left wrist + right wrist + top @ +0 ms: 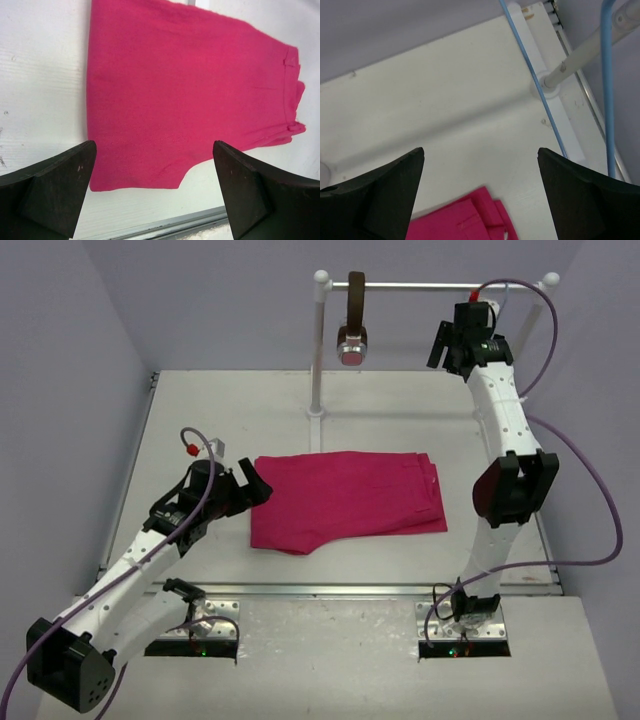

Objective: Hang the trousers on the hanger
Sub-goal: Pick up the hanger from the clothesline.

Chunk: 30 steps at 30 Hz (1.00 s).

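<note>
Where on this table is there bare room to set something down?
Bare table lies back-left, between the trousers and the rack's left post, and in a strip before the trousers. Crowded back-right: right gripper, hanger, rack's right post.

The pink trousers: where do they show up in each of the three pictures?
Top external: the trousers lie folded flat, mid-table.
Left wrist: they fill the upper middle.
Right wrist: only a corner, at the bottom edge.
Shared landmark: the white table beneath them.
</note>
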Available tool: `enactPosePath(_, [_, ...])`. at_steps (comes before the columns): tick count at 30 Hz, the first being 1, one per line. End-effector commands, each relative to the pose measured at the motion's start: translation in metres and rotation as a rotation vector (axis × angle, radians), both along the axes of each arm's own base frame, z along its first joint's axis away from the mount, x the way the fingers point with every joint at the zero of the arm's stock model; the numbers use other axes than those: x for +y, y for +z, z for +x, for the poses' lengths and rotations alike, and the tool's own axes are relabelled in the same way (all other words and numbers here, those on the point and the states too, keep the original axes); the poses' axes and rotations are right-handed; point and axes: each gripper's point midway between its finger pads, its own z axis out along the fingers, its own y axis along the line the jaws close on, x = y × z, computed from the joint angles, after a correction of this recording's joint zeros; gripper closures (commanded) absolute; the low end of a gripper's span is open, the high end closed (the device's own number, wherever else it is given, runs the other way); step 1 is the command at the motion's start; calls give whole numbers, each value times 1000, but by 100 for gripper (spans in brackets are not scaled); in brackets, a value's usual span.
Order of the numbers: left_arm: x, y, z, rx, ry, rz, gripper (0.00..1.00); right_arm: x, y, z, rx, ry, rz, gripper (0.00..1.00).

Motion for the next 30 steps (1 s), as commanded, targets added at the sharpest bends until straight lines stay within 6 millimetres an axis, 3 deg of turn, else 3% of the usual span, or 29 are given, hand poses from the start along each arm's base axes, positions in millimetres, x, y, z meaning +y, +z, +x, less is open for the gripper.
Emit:
enactPosePath(1, [-7,-12,-6,20,-67,-1,0,12,31,-13,-71,156,-55,6])
enactPosePath(7, [-12,-13,-2,22,-92,-1,0,24,65,-27,-132,261,-62,6])
enactPosePath(12, [-13,-16,-3,27,-104,-5,0,17,76,-40,-139,274,-120,6])
enactPosePath(18, [-17,-13,-5,18,-129,-17,0,-37,95,-51,-151,144,-296,3])
enactPosePath(21, [-19,-13,-6,20,-141,-24,0,-72,95,-47,-142,114,-386,5])
enactPosePath(23, [-21,-14,-8,22,-149,-26,0,-72,95,-42,-153,142,-389,12])
enactPosePath(24, [-21,-15,-9,25,-152,-26,0,-75,91,-42,-134,125,-391,10])
enactPosePath(26, [-23,-15,-9,19,-155,-27,0,-73,103,-49,-172,90,-373,9])
enactPosePath(28, [-23,-16,-10,19,-156,-24,0,-69,80,-54,-190,96,-363,8])
enactPosePath(30, [-25,-16,-10,19,-164,-24,0,-67,79,-54,-214,108,-367,8])
